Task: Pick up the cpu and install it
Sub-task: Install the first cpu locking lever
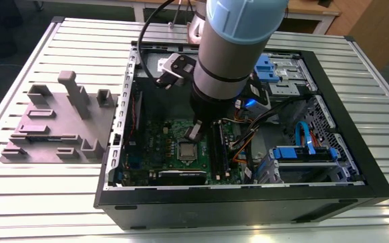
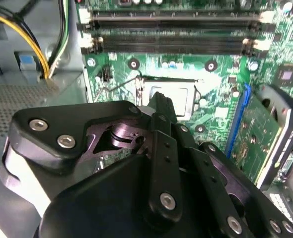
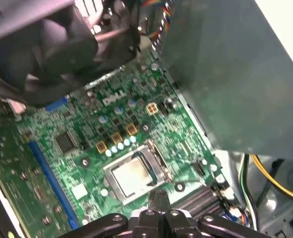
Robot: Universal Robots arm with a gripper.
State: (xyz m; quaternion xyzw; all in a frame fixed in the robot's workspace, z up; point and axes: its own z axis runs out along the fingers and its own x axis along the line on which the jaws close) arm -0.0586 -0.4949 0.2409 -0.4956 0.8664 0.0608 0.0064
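Note:
The cpu (image 3: 131,174) is a silvery square lying flat inside the socket frame on the green motherboard (image 3: 87,144). The exterior view shows the cpu (image 1: 188,150) low in the open computer case. My gripper (image 3: 159,197) hangs just above the socket's edge, its two thin fingers pressed together with nothing visible between them. In the second wrist view the fingertips (image 2: 160,103) cover part of the socket, and a strip of the cpu (image 2: 180,98) shows beside them. In the exterior view the gripper (image 1: 196,132) sits directly over the board, a little above the cpu.
The black case wall (image 1: 248,205) surrounds the board. Dark memory slots (image 2: 171,44) run beside the socket. Yellow and orange cables (image 2: 32,39) and blue drive brackets (image 1: 303,152) crowd the exterior view's right. A grey parts fixture (image 1: 59,126) stands outside the case on the slatted table.

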